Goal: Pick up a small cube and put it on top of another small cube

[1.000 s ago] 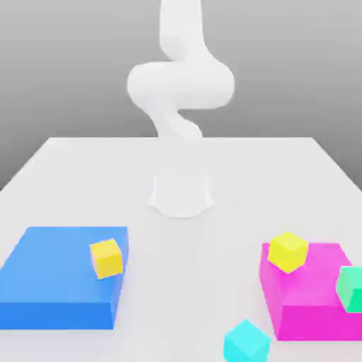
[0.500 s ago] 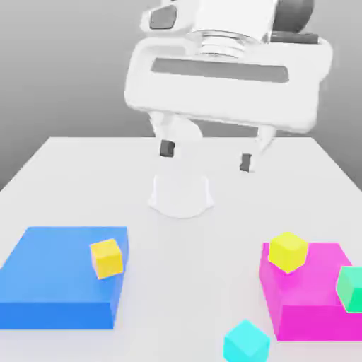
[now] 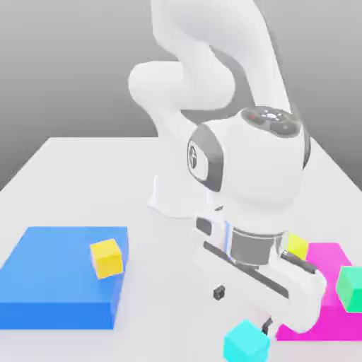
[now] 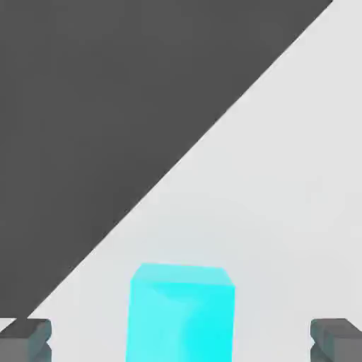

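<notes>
Compared with half a second ago, the gripper (image 3: 243,308) has come down from high in front of the arm's base (image 3: 170,196) and moved toward the exterior view's right; it has also turned, so its broad face now slants. It hangs low beside the magenta block (image 3: 329,269), its two fingers spread wide and released, close to the cyan cube (image 3: 246,344). That cube sits where it did before, on the table in the foreground, near the magenta block, and in the hand view it lies between the lines of the two fingers. The mint-green cube (image 3: 351,288) and the yellow cube (image 3: 297,246) have kept their places at the magenta block, the yellow one now partly hidden behind the hand; the orange-yellow cube (image 3: 106,259) is unmoved at the blue block (image 3: 63,265). The table (image 3: 162,297) is a pale, smooth, nearly white sheet narrowing toward a straight far edge, and behind it the grey backdrop (image 3: 56,63) darkens downward. The arm (image 3: 180,85) is glossy white and rounded, with dark grey trim at the wrist. The two blocks are flat, broad and evenly coloured, the cubes small, plain and crisp-edged
</notes>
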You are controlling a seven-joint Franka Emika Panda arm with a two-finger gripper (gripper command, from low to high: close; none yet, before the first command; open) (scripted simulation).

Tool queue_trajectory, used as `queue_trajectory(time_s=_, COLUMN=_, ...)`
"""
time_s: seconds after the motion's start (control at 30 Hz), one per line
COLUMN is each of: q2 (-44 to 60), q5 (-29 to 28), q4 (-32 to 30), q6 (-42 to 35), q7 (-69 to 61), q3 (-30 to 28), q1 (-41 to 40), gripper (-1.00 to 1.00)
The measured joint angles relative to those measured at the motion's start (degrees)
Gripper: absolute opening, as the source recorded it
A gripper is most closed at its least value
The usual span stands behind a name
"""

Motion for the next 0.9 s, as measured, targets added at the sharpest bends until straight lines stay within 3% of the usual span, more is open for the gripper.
queue_trajectory(time_s=0.1, q2=6.07, q5=-3.43, q4=1.25, q6=4.51, q7=3.08, q3=-3.53, q1=2.89, gripper=0.00)
queue_trajectory(time_s=0.13, q2=7.55, q5=-4.31, q4=1.57, q6=5.61, q7=3.77, q3=-4.54, q1=3.72, gripper=-1.00)
queue_trajectory(time_s=0.37, q2=7.61, q5=-4.31, q4=1.58, q6=5.79, q7=3.80, q3=-4.55, q1=3.74, gripper=-1.00)
queue_trajectory(time_s=0.53, q2=-1.32, q5=1.90, q4=-0.09, q6=-1.26, q7=-0.77, q3=0.53, q1=0.60, gripper=-1.00)
queue_trajectory(time_s=0.77, q2=-12.64, q5=10.37, q4=7.03, q6=-18.96, q7=-6.09, q3=11.39, q1=7.99, gripper=-1.00)
queue_trajectory(time_s=0.9, q2=-9.81, q5=8.11, q4=7.10, q6=-16.89, q7=-4.41, q3=11.90, q1=10.61, gripper=-1.00)
